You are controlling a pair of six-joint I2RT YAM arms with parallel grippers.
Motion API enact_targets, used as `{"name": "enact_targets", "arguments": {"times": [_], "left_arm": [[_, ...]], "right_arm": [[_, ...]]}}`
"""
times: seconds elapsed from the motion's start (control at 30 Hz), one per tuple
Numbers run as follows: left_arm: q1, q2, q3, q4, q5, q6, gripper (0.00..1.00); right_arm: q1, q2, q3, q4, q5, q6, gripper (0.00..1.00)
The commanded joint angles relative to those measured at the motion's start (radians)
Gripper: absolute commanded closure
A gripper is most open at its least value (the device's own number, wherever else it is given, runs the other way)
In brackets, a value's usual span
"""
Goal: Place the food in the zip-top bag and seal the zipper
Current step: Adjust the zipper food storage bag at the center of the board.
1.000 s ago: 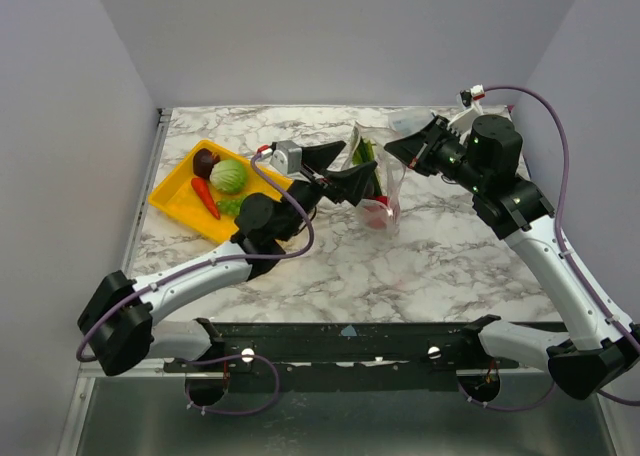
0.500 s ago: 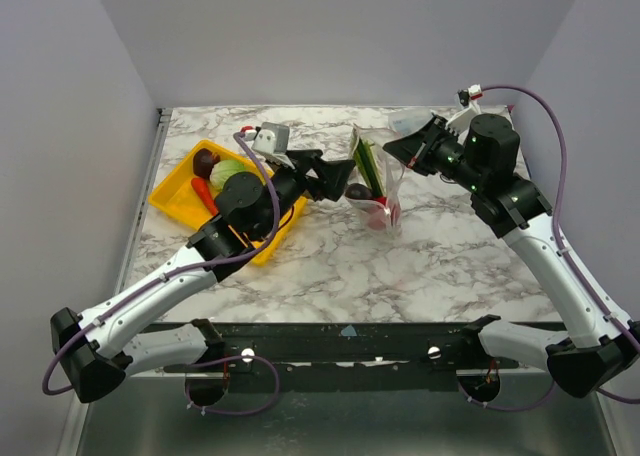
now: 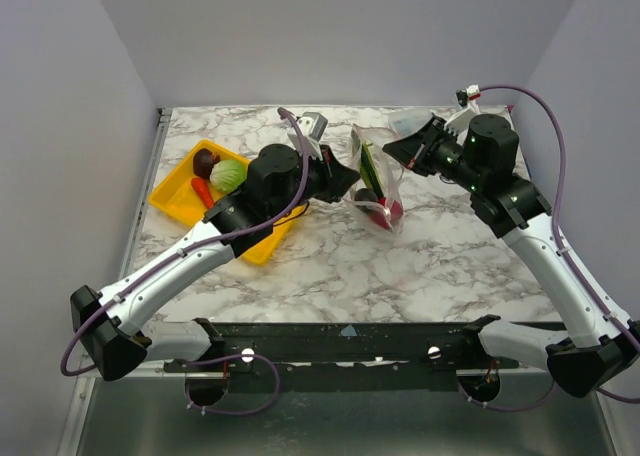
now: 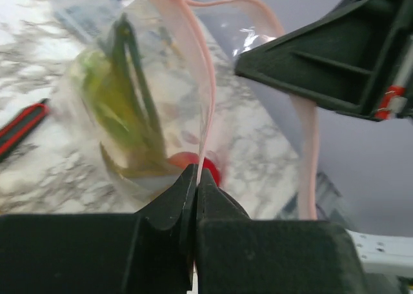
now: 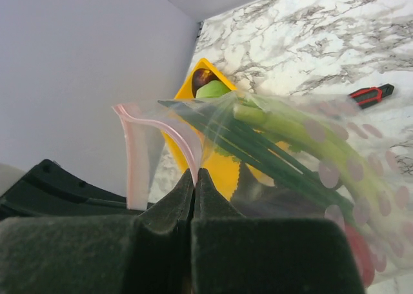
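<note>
The clear zip-top bag [image 3: 378, 188] hangs between both grippers at mid table. It holds green celery stalks [image 4: 129, 94], a red tomato [image 4: 186, 160] and a dark piece. My left gripper [image 3: 350, 179] is shut on the pinkish zipper strip [image 4: 208, 107] at the bag's left mouth edge; the left wrist view shows its jaws [image 4: 195, 175] pinching the strip. My right gripper [image 3: 392, 154] is shut on the strip at the right edge, seen in its wrist view [image 5: 194, 176] with the celery [image 5: 277, 146] behind. A red chili [image 3: 203, 191] lies in the yellow tray.
The yellow tray [image 3: 175, 204] at the left holds a green cabbage [image 3: 228, 174] and a dark round piece [image 3: 205, 161]. A red-handled tool [image 5: 371, 95] lies on the marble to the left of the bag. Walls close the table on three sides.
My left gripper pulled back from the bag, turned at the wrist, and came back to close on the bag's left mouth edge. The right gripper has held its place on the bag.
</note>
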Motion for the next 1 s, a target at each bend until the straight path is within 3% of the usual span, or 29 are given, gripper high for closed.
{"name": "enact_targets", "arguments": {"times": [0.0, 0.1, 0.2, 0.27, 0.37, 0.73, 0.97], "left_arm": [[0.017, 0.02, 0.106, 0.123, 0.296, -0.178, 1.0], [0.027, 0.055, 0.161, 0.135, 0.338, -0.299, 1.0], [0.047, 0.088, 0.162, 0.079, 0.27, -0.335, 1.0], [0.084, 0.11, 0.138, 0.015, 0.256, -0.397, 1.0], [0.122, 0.118, 0.063, 0.074, 0.339, -0.468, 1.0], [0.132, 0.105, 0.004, 0.071, 0.353, -0.462, 1.0], [0.121, 0.085, 0.058, 0.085, 0.385, -0.439, 1.0]], "right_arm": [[0.003, -0.006, 0.006, -0.015, 0.021, -0.064, 1.0], [0.004, -0.003, -0.004, -0.02, 0.011, -0.071, 1.0], [0.004, -0.009, -0.003, -0.023, 0.013, -0.073, 1.0], [0.004, -0.014, 0.005, -0.031, 0.027, -0.081, 1.0], [0.003, -0.017, 0.014, -0.044, 0.051, -0.095, 1.0], [0.004, 0.026, 0.003, -0.044, 0.08, -0.114, 1.0], [0.004, 0.03, 0.053, -0.078, 0.098, -0.13, 1.0]]}}
